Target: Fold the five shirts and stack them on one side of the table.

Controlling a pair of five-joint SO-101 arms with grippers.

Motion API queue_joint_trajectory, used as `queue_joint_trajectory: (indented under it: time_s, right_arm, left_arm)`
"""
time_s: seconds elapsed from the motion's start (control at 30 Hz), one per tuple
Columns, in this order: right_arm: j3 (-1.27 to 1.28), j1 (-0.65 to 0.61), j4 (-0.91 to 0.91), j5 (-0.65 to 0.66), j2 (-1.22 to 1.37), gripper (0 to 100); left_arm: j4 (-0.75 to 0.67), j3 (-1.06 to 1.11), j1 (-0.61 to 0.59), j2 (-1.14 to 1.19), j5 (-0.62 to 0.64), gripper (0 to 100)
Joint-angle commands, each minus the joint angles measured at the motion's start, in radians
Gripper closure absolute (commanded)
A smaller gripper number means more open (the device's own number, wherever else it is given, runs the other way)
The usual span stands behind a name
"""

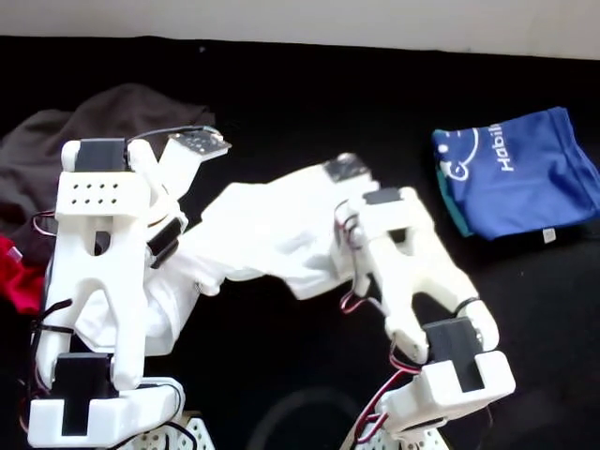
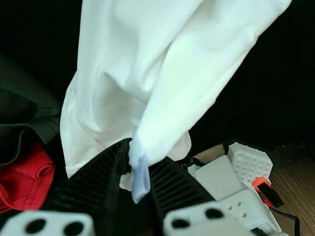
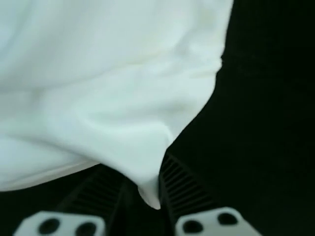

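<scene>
Dark shirt (image 1: 89, 131) and red shirt (image 1: 11, 281) heaped at left edge of worktop (image 1: 281, 84). Left hand (image 2: 135, 164) pinches white shirt (image 1: 272, 225), which is stretched across mid-worktop. Right hand (image 3: 147, 189) pinches its other edge. Blue shirt (image 1: 516, 173) folded at far right, apart.

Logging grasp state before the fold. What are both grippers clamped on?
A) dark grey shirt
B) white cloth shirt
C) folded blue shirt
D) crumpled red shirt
B: the wrist views show the left gripper and the right gripper each pinching a fold of the white cloth shirt, while the folded blue shirt lies apart, untouched.
</scene>
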Motion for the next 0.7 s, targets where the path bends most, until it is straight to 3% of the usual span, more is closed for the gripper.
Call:
queue_joint_trajectory:
  time_s: [0.0,0.17,0.47,0.67]
  right_arm:
    - [-0.177,0.067,0.111,0.005,-0.025,99.3]
    - [-0.386,0.104,0.196,0.012,-0.153,99.3]
    - [-0.773,0.131,0.199,0.012,-0.194,99.3]
    - [-1.056,0.203,0.32,0.046,-0.189,99.3]
  left_arm:
    - [0.002,-0.012,0.016,-0.022,0.011,99]
    - [-0.052,-0.088,0.019,-0.047,0.011,99]
    - [0.018,-0.51,0.163,-0.131,0.014,99]
    - [0.023,-0.653,0.162,-0.134,0.014,99]
